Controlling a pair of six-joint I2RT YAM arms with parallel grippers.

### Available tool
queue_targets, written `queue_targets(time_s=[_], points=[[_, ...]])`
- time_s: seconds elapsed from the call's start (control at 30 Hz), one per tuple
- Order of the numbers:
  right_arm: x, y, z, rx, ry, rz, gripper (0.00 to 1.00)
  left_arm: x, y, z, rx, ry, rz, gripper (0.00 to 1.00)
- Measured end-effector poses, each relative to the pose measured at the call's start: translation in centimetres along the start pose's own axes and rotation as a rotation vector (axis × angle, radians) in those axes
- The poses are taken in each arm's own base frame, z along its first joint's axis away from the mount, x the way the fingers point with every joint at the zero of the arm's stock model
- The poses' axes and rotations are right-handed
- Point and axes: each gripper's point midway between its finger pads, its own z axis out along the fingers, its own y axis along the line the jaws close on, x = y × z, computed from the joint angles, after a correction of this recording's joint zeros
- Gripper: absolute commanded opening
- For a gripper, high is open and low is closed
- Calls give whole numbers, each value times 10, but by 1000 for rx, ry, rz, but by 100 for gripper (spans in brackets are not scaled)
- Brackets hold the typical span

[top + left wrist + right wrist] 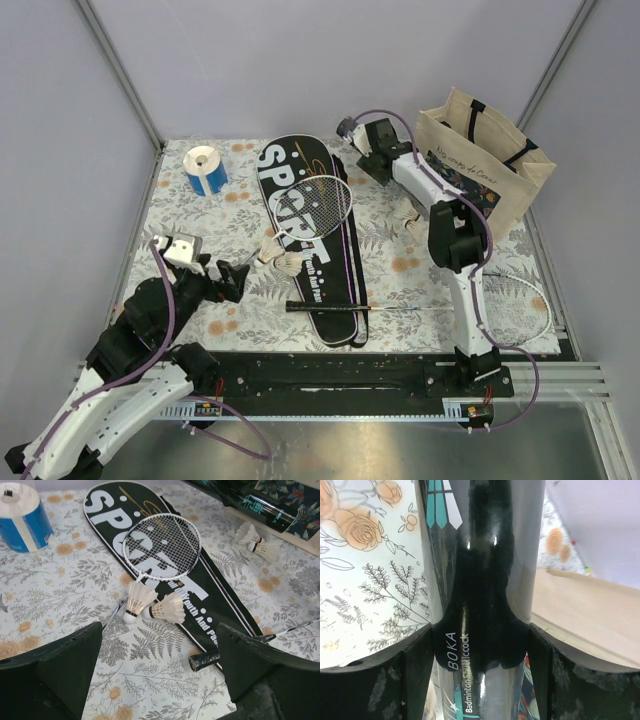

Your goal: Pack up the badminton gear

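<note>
Floral tablecloth [230,215] | right claw [480,642] clamps black tube [480,555] | left claw [159,630] wide open — empty, shuttlecocks [167,607] ahead

I see soft, even light from overhead in the top view, with faint shadows. On the right wrist feed, the glossy black tube [485,595] carries pale vertical glare (two sharp glints near top centre), and the background at upper right is blurred.

Left hand [159,635] agape — right hand [480,640] clamped
</note>
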Motion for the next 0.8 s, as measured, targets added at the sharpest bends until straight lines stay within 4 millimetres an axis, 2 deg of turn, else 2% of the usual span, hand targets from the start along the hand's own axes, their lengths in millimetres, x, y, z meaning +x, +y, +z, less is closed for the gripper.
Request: queue_targets(time_s=[0.07,0.2,0.27,0.4,0.5,0.6,0.73,0.8], points=[[-12,-8,-19,21,-39,3,39,-5,1,-3,6,-34,-2,99],[-36,-17,-75,46,-135,5,39,-12,-3,-4,40,-81,16,99],[-43,-13,-103,42,-179,-1,39,-16,-8,-4,67,-94,37,98],[-47,18,-168,-46,-278,-18,36,-23,-19,-5,138,-105,125,97],[-43,46,-214,-150,-359,-14,36,-34,-32,-8,220,-116,239,96],[-23,76,-263,-279,-434,-2,33,-44,-47,-12,321,-136,398,96],[4,106,-309,-422,-521,27,30,-52,-59,-10,417,-120,627,96],[17,121,-320,-484,-535,38,30,-55,-63,-3,443,-100,732,96]])
